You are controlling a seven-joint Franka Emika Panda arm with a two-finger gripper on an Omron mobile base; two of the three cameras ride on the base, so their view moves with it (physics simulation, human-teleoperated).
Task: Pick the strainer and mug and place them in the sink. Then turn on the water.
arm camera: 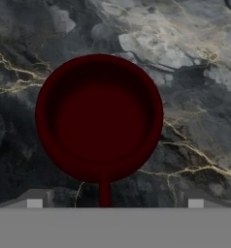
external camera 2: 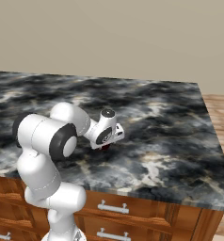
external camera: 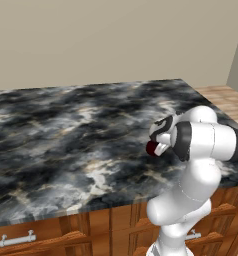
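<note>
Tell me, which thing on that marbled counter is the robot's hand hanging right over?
The dark maroon mug. The open gripper looks straight down into its round mouth, a fingertip on either side of its handle. The marbled counter lies around it.

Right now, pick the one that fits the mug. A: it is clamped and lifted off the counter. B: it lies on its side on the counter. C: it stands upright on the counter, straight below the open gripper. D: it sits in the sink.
C: the hand view looks straight down into the round mouth of the mug, which stands on the marbled counter, with the gripper spread wide on either side of it.
</note>
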